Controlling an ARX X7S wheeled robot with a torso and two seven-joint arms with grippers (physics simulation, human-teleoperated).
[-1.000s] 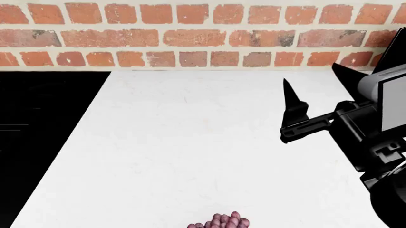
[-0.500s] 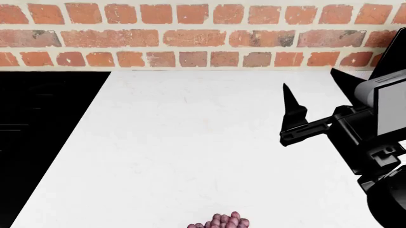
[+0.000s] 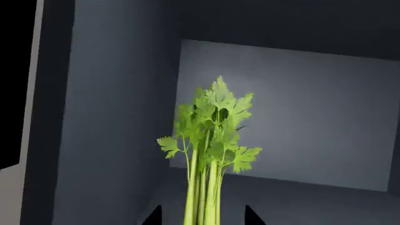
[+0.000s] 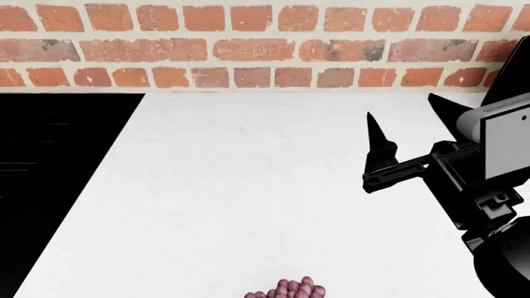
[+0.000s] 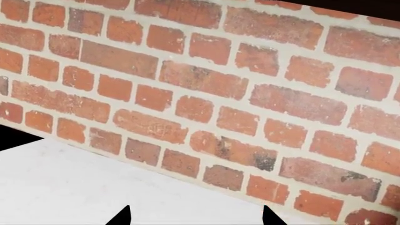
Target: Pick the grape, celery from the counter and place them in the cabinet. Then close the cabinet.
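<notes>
In the left wrist view the celery [image 3: 209, 140], pale green stalks with leafy tips, rises from between the fingertips of my left gripper [image 3: 201, 216], which is shut on its stalks. It is held inside the dark grey cabinet [image 3: 300, 112], above the cabinet floor. The grape [image 4: 288, 289], a pink-purple bunch, lies on the white counter [image 4: 248, 186] at the near edge of the head view, partly cut off. My right gripper [image 4: 408, 127] hovers open and empty over the counter's right side, far from the grape. The left arm is out of the head view.
A red brick wall [image 4: 265, 49] runs along the back of the counter and fills the right wrist view [image 5: 206, 79]. A black stovetop [image 4: 58, 186] borders the counter on the left. The cabinet's side wall [image 3: 112, 117] stands close beside the celery.
My right gripper has sunk slightly and drifted a little left over the counter. The grape has not moved.
</notes>
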